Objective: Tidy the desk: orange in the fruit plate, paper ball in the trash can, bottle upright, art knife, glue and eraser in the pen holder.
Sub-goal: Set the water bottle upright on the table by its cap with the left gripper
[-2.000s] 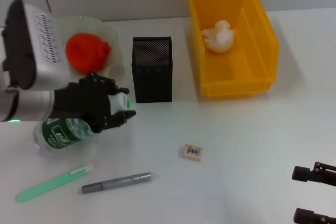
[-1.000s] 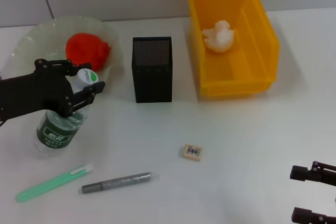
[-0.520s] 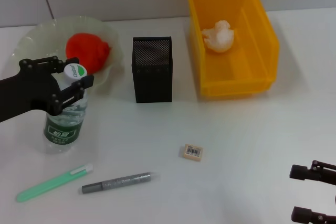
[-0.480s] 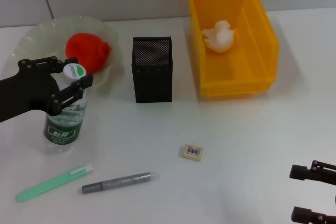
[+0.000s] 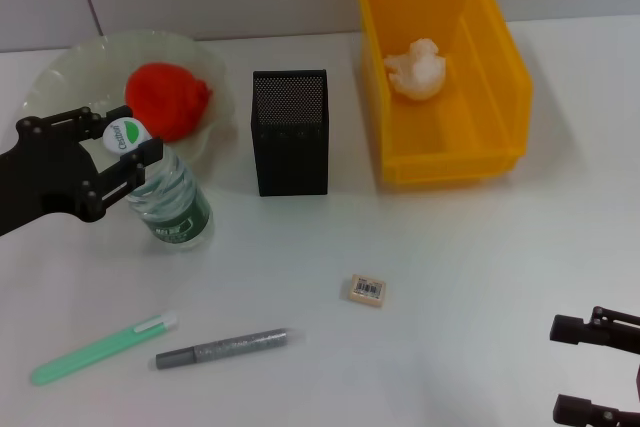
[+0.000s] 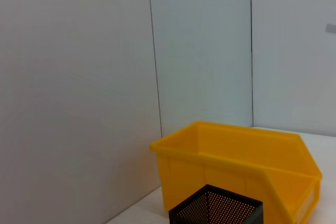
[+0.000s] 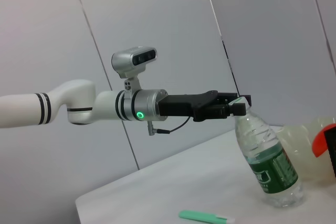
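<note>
bottle (image 5: 165, 197) now leans, base slid toward the pen holder (image 5: 290, 132) since a moment ago, near the table's left edge; left gripper (image 5: 120, 152) pinches its cap. uprighting looks unfinished. right gripper (image 5: 590, 372) parked at the near right corner.

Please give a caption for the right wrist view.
Left gripper holds the tilted bottle by its cap, beside the fruit plate.
</note>
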Robot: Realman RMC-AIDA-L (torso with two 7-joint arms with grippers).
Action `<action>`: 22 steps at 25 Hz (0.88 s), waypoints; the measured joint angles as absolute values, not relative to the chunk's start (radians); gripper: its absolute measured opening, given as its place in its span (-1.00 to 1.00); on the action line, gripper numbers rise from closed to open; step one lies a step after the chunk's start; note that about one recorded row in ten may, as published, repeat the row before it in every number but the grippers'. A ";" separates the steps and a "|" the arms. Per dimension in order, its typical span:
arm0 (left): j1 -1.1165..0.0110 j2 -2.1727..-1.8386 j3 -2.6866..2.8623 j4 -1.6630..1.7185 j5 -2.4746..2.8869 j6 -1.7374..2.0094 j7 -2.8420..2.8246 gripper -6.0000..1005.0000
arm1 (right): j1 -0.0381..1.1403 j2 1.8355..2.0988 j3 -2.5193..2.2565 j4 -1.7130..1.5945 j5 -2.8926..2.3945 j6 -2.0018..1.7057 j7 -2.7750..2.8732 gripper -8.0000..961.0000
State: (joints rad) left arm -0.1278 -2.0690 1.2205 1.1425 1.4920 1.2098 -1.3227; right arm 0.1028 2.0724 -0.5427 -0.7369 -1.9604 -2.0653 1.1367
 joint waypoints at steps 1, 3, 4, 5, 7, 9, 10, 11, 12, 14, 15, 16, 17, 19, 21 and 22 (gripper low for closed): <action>-0.128 -2.069 1.220 1.142 1.492 1.210 -1.323 -0.13 | 0.103 2.072 -0.541 -0.737 -1.960 -2.066 1.137 0.61; -0.127 -2.068 1.218 1.141 1.491 1.210 -1.323 -0.12 | 0.103 2.072 -0.541 -0.738 -1.960 -2.066 1.137 0.61; -0.127 -2.068 1.218 1.141 1.491 1.210 -1.323 -0.12 | 0.103 2.072 -0.541 -0.738 -1.960 -2.067 1.137 0.61; -0.126 -2.068 1.217 1.141 1.490 1.211 -1.323 -0.12 | 0.103 2.072 -0.541 -0.738 -1.960 -2.066 1.137 0.61; -0.126 -2.068 1.214 1.141 1.490 1.211 -1.323 -0.12 | 0.103 2.072 -0.542 -0.738 -1.960 -2.066 1.137 0.61; -0.126 -2.068 1.212 1.142 1.491 1.212 -1.323 -0.12 | 0.103 2.072 -0.543 -0.738 -1.960 -2.066 1.137 0.61; -0.126 -2.068 1.207 1.145 1.491 1.216 -1.326 -0.12 | 0.103 2.072 -0.544 -0.738 -1.960 -2.066 1.137 0.61; -0.126 -2.068 1.204 1.147 1.491 1.222 -1.330 -0.12 | 0.103 2.072 -0.544 -0.737 -1.960 -2.066 1.137 0.61; -0.126 -2.068 1.204 1.147 1.491 1.222 -1.330 -0.12 | 0.103 2.072 -0.544 -0.737 -1.960 -2.066 1.137 0.61; -0.128 -2.068 1.202 1.147 1.490 1.225 -1.331 -0.12 | 0.103 2.072 -0.544 -0.736 -1.960 -2.065 1.137 0.61; -0.130 -2.068 1.201 1.146 1.489 1.227 -1.332 -0.12 | 0.103 2.072 -0.544 -0.737 -1.960 -2.065 1.137 0.61; -0.130 -2.068 1.201 1.146 1.489 1.227 -1.332 -0.12 | 0.103 2.072 -0.544 -0.737 -1.960 -2.065 1.137 0.61; -0.131 -2.068 1.200 1.145 1.489 1.228 -1.331 -0.12 | 0.103 2.072 -0.544 -0.737 -1.960 -2.065 1.137 0.61; -0.134 -2.067 1.198 1.134 1.488 1.228 -1.325 -0.12 | 0.103 2.072 -0.545 -0.738 -1.960 -2.065 1.137 0.61; -0.134 -2.067 1.197 1.133 1.488 1.228 -1.324 -0.12 | 0.103 2.072 -0.545 -0.738 -1.960 -2.065 1.137 0.61; -0.134 -2.067 1.197 1.132 1.487 1.228 -1.324 -0.12 | 0.103 2.072 -0.545 -0.738 -1.960 -2.065 1.137 0.61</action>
State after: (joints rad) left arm -0.1344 -2.0666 1.1969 1.1324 1.4872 1.2280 -1.3236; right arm 0.1028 2.0724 -0.5446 -0.7379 -1.9604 -2.0646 1.1367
